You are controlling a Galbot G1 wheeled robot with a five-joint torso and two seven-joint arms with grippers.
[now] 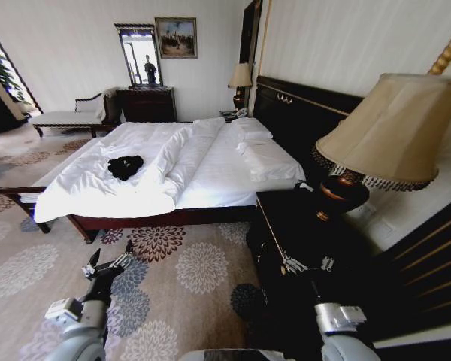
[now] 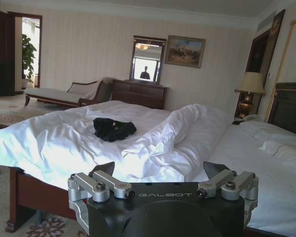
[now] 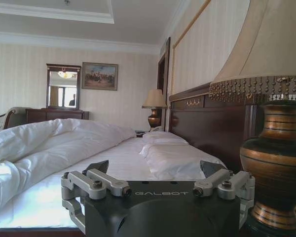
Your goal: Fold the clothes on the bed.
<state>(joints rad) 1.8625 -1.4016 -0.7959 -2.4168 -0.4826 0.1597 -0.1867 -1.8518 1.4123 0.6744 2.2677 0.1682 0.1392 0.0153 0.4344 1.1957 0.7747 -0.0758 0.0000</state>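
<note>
Grippers point(image 1: 107, 263) point(image 1: 307, 265) low, apparently open; T-shirt point(image 1: 125, 166) crumpled.

The head camera is looking forward and down from beside the bed point(image 1: 210, 169), taking in the carpet, both arms and a bedside lamp point(image 1: 387, 131) close on the right. The left wrist camera is facing low across the mattress point(image 2: 266, 163) toward the far wall's mirror point(image 2: 147, 60). The right wrist camera is sitting beside the lamp point(image 3: 278, 123), sharing that bed point(image 3: 153, 160) and mirror point(image 3: 62, 88).
</note>
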